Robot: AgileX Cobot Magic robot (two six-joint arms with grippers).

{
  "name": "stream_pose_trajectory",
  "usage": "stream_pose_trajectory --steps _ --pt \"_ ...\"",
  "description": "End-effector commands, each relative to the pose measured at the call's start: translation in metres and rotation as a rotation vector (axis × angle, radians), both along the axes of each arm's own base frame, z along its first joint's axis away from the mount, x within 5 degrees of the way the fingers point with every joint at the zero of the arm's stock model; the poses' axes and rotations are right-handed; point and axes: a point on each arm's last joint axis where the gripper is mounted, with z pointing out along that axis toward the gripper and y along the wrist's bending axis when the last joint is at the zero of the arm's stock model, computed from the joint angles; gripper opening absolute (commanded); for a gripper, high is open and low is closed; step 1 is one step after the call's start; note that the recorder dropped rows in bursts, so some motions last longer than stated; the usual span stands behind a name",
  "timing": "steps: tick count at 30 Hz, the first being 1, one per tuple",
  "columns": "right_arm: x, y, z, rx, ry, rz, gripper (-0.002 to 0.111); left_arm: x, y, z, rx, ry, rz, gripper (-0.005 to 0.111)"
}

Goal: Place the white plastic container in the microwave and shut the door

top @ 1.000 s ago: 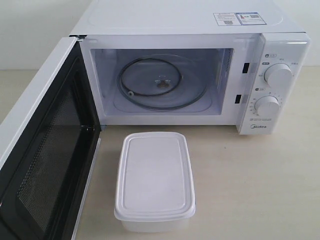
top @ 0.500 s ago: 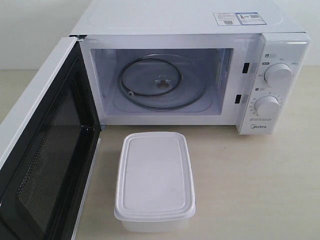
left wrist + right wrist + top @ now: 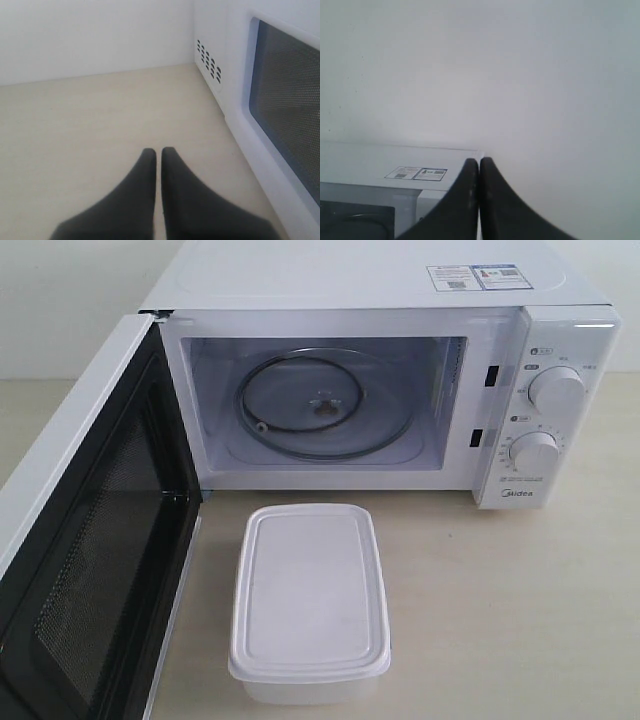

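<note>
Exterior view has the white plastic container [image 3: 310,595] lidded and sitting on the table [image 3: 500,610] just in front of the microwave [image 3: 370,280], its long axis pointing straight into the open cavity, one short end toward the bare glass turntable [image 3: 325,405]. The door [image 3: 90,570] is swung wide on the left, its mesh inner face toward the container. Neither arm shows in this view, so nothing touches the box. Seen from its wrist camera, the left tool [image 3: 158,152] is clenched on nothing, low over the table on the outer side of the door, with the dark window [image 3: 285,125] and the side vents [image 3: 209,61] beside it; the open door therefore stands between it and the container. The right tool [image 3: 479,162] is likewise pressed closed and empty, held up high where the stickers [image 3: 415,173] on the oven's top are visible. By my reading the right arm has the unobstructed path to the box, while the left is placed for pushing the door.
</note>
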Motion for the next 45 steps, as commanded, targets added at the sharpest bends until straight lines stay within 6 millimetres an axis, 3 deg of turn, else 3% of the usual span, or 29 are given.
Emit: stream_pose_trajectory --steps 1,33,45 --pt "0.020 0.002 0.000 0.005 0.090 -0.004 0.000 0.000 0.000 -0.001 0.004 0.000 0.004 0.004" --pt "0.026 0.002 0.001 0.056 0.091 0.004 0.000 0.000 0.000 -0.001 0.004 0.000 0.004 0.004" --pt "0.071 0.011 -0.034 0.116 0.379 0.057 0.000 0.000 0.000 -0.001 0.004 0.000 0.004 0.004"
